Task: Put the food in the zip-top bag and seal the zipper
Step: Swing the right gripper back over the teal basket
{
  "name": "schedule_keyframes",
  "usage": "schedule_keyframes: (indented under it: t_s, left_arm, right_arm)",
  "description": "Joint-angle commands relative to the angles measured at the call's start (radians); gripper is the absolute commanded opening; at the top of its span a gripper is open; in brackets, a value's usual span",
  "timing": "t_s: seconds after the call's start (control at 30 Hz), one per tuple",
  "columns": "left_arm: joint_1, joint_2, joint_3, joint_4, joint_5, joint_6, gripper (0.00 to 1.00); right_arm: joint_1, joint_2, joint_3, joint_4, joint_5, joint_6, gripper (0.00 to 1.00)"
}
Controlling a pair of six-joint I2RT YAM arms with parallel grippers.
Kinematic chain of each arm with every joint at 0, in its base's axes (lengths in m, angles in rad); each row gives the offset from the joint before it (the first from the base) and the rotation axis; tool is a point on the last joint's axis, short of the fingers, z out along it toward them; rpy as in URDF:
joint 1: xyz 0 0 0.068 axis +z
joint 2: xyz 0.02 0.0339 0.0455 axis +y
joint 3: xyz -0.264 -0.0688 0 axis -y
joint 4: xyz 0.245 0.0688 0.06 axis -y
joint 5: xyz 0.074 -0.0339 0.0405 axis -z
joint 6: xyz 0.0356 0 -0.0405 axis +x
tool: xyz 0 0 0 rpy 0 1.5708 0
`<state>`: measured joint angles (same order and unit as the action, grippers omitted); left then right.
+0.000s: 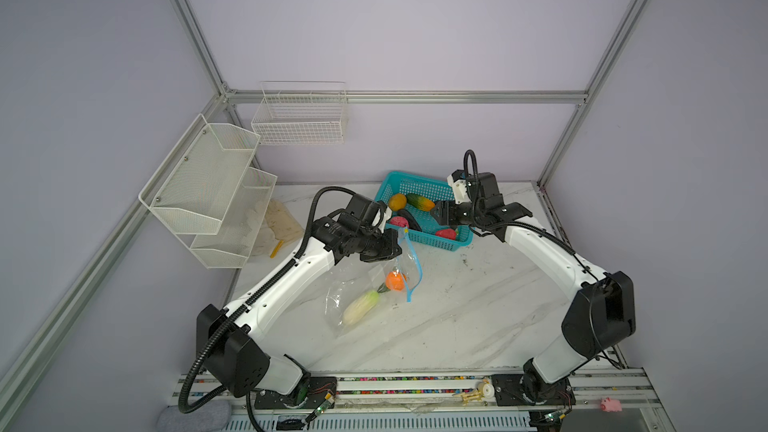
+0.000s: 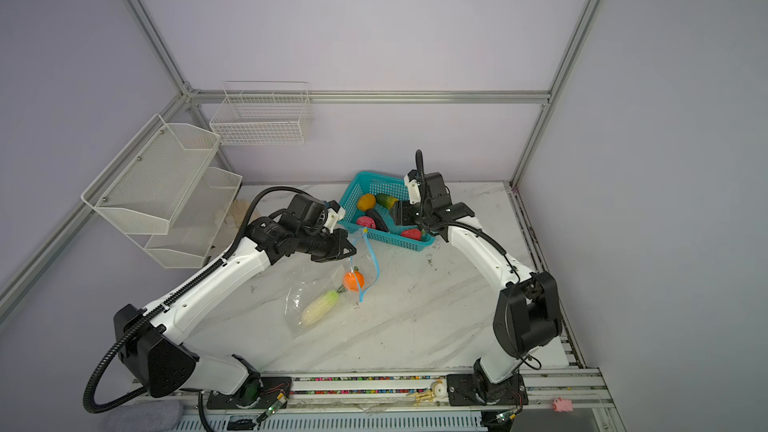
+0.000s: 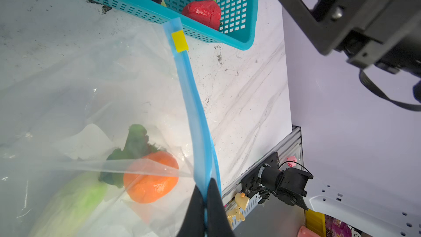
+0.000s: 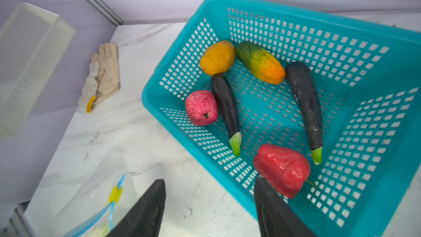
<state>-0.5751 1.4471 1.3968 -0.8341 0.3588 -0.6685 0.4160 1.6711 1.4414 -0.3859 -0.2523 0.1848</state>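
The clear zip-top bag (image 1: 365,301) lies on the marble table with a white radish (image 1: 360,306) and an orange (image 1: 395,280) inside. My left gripper (image 3: 206,188) is shut on the light-blue zipper (image 3: 193,101) strip, holding that edge up. The yellow slider (image 3: 179,41) sits at the strip's far end. My right gripper (image 4: 209,181) is open and holds nothing, over the near rim of the teal basket (image 4: 159,110). One finger is close to the red piece (image 4: 281,169). Also in the basket lie a mango (image 4: 217,57), a cucumber (image 4: 259,62), two eggplants (image 4: 225,103) and a pink piece (image 4: 201,107).
White mesh shelves (image 1: 208,193) hang on the left wall and a wire basket (image 1: 299,118) on the back wall. Pale gloves (image 1: 282,222) lie at the table's far left. The teal basket stands at the back, right beside the bag's raised edge.
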Motion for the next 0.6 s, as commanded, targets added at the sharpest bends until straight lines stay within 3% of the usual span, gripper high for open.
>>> schedule_keyframes:
  t_s: [0.0,0.33,0.57]
  left_arm:
    - [0.004,-0.025,0.085,-0.004,-0.012,0.027,0.00]
    - [0.013,0.002,0.072,0.027,0.028,0.037,0.00]
    - [0.016,0.033,0.088,0.027,0.054,0.046,0.00]
  right_arm:
    - [-0.014,0.112,0.062,-0.053,0.104,-0.043,0.65]
    - [-0.041,0.362,0.214,-0.056,0.279,-0.094,0.64]
    - [-0.065,0.524,0.360,-0.097,0.321,-0.162,0.62]
